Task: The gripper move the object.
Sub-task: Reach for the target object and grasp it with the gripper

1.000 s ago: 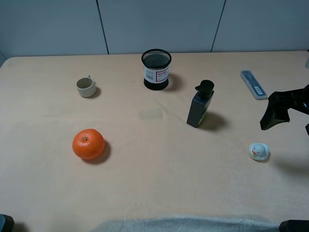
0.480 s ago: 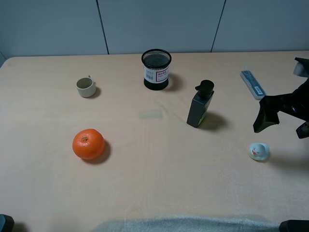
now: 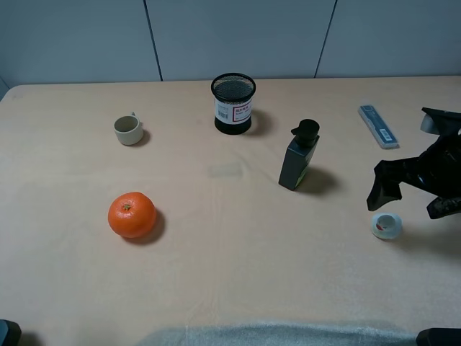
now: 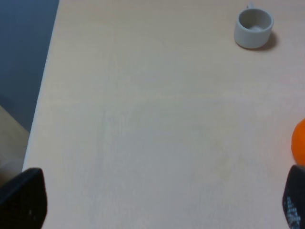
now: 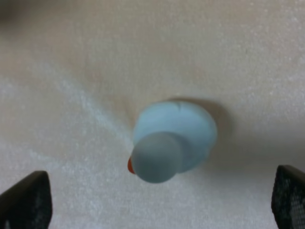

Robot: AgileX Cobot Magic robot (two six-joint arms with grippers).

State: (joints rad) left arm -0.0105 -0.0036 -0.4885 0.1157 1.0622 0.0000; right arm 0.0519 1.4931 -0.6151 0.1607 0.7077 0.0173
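Hovering above the duck toy (image 3: 387, 225) on the worktop's (image 3: 230, 274) right side, the right gripper (image 3: 405, 207) holds its 2 fingers (image 5: 24, 202) wide, approach stage; next it should lower straight and close.

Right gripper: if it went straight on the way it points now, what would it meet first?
The white duck toy: the wrist view shows it centred between the open jaws of the right gripper, nothing in between. How far above it hangs is unclear.
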